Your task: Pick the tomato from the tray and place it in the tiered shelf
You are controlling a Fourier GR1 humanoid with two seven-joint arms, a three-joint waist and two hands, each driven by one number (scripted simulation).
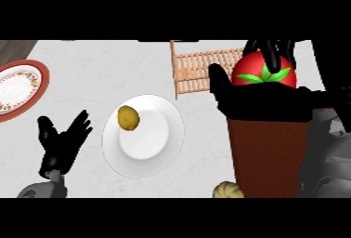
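Note:
A red tomato point(263, 73) with a green leafy top sits in my right hand point(255, 100), whose black fingers and thumb curl round it. The hand holds it raised at the upper right, in front of the wooden slatted tiered shelf point(195, 67) at the back. A reddish-brown tray point(269, 153) shows below the hand, partly hidden by it. My left hand point(63, 142) rests open at the lower left, fingers up, holding nothing.
A white plate point(154, 142) in the middle carries a small yellowish potato point(128, 117). A plate with a red patterned rim point(21, 88) lies at the far left. A pale yellow ribbed vegetable point(227, 190) peeks in at the bottom edge.

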